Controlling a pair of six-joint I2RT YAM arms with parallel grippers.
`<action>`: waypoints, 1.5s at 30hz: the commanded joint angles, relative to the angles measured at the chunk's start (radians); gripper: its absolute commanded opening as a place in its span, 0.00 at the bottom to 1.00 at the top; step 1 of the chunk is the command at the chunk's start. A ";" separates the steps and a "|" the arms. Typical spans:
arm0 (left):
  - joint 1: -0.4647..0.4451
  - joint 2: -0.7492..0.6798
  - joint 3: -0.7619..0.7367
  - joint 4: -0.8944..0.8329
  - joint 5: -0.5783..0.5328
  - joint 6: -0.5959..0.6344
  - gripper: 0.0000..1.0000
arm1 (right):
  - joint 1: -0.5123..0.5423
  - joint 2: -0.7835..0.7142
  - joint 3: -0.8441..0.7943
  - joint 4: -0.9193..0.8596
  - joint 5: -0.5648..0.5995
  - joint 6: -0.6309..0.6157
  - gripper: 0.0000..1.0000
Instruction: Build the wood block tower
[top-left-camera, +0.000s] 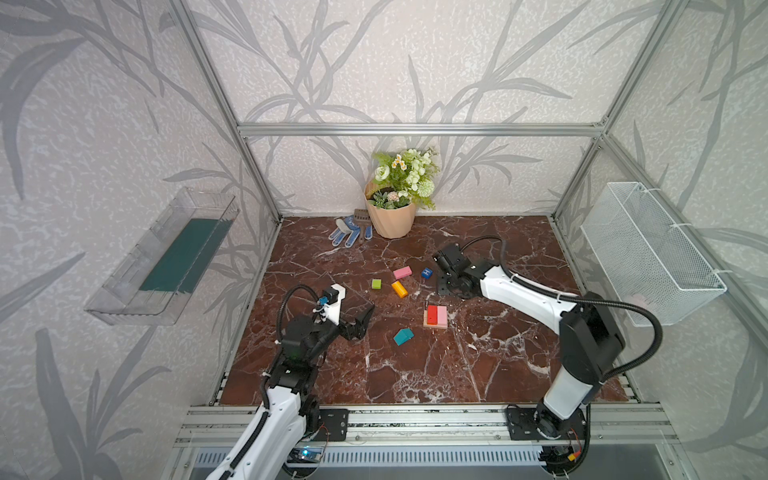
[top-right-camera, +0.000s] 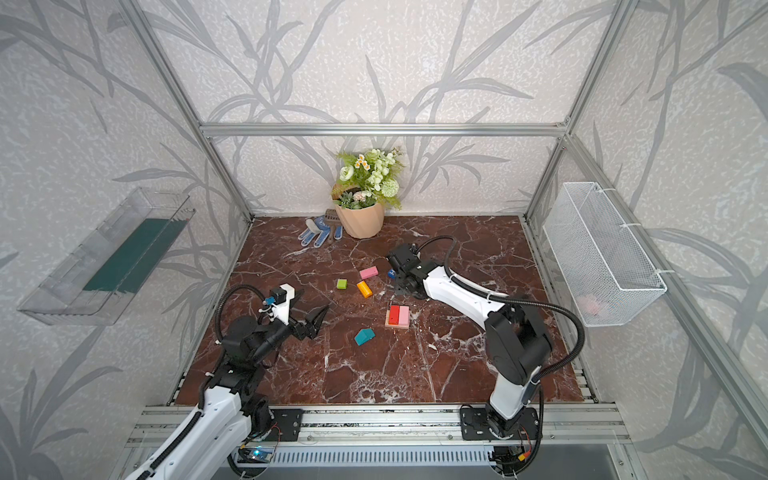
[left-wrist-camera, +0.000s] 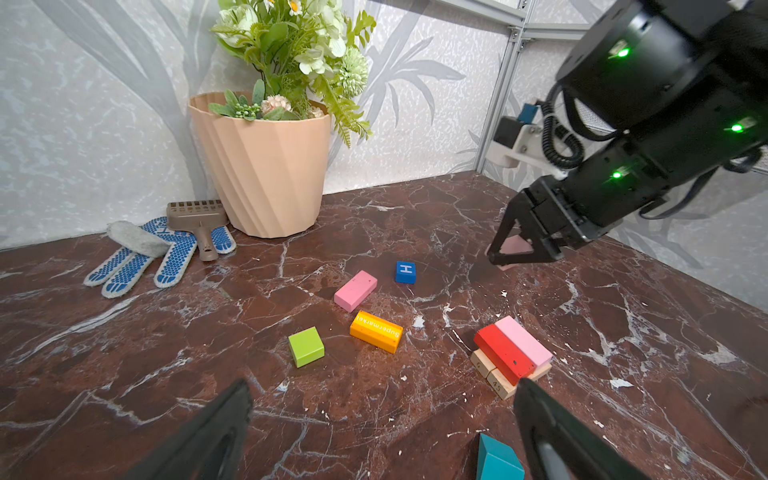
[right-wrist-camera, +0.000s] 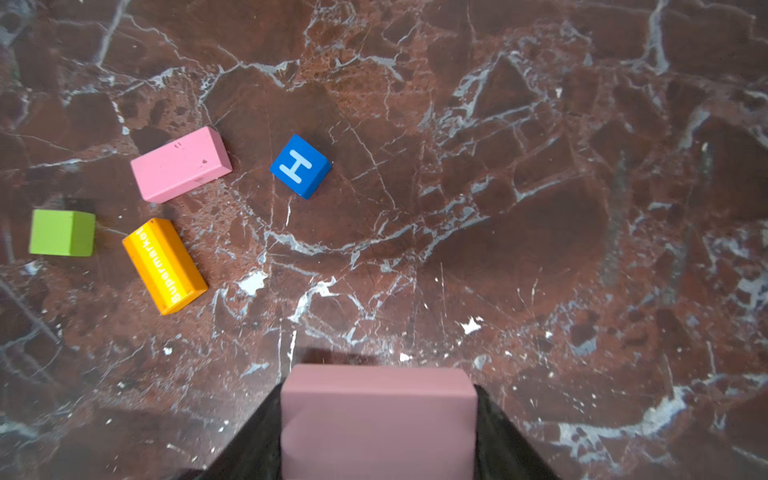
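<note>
The tower (top-left-camera: 436, 316) is a tan base layer with a red and a pink oblong lying side by side on top, and it also shows in the left wrist view (left-wrist-camera: 512, 353). My right gripper (right-wrist-camera: 378, 390) is shut on a pink block (right-wrist-camera: 378, 419) and hangs above the table behind the tower, right of the blue "H" cube (top-left-camera: 427, 273). A loose pink oblong (top-left-camera: 402, 272), an orange oblong (top-left-camera: 399, 289) and a green cube (top-left-camera: 376, 284) lie left of that cube. The teal house-shaped piece (top-left-camera: 403, 336) lies nearer the front. My left gripper (left-wrist-camera: 384, 390) stands open and empty, left of the teal piece.
A beige flowerpot (top-left-camera: 390, 216) with blue-white gloves (top-left-camera: 347, 232) and a brown scoop (left-wrist-camera: 198, 216) stands at the back wall. A white wire basket (top-left-camera: 648, 253) hangs on the right wall. On the left wall there is a clear tray (top-left-camera: 166, 257).
</note>
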 joint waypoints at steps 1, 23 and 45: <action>-0.003 -0.012 -0.012 0.019 0.013 0.003 0.99 | 0.026 -0.079 -0.100 0.045 0.010 0.059 0.51; -0.006 0.532 0.260 0.005 0.538 0.058 0.99 | 0.148 -0.022 -0.126 0.086 0.001 0.205 0.45; -0.030 0.557 0.268 -0.014 0.466 0.069 0.99 | 0.150 0.129 -0.043 0.043 0.002 0.215 0.44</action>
